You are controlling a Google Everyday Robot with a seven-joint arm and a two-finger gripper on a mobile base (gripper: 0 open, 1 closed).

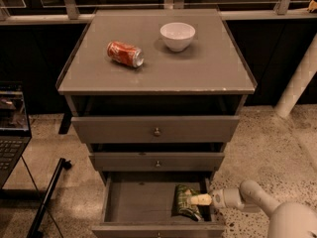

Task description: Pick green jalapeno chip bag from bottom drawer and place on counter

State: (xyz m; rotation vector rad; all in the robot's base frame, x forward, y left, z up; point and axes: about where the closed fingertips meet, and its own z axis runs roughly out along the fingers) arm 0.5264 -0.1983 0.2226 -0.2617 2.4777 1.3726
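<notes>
The green jalapeno chip bag (183, 203) lies crinkled at the right end of the open bottom drawer (138, 202), close to its right wall. My gripper (200, 200) reaches in from the right over the drawer's side and sits on the bag's right edge. The counter (163, 71) is the grey top of the cabinet, well above the gripper.
A red soda can (125, 54) lies on its side on the counter, with a white bowl (177, 35) behind it to the right. The two upper drawers are pulled out slightly. A laptop (12, 133) stands at the left, a white post (297, 83) at the right.
</notes>
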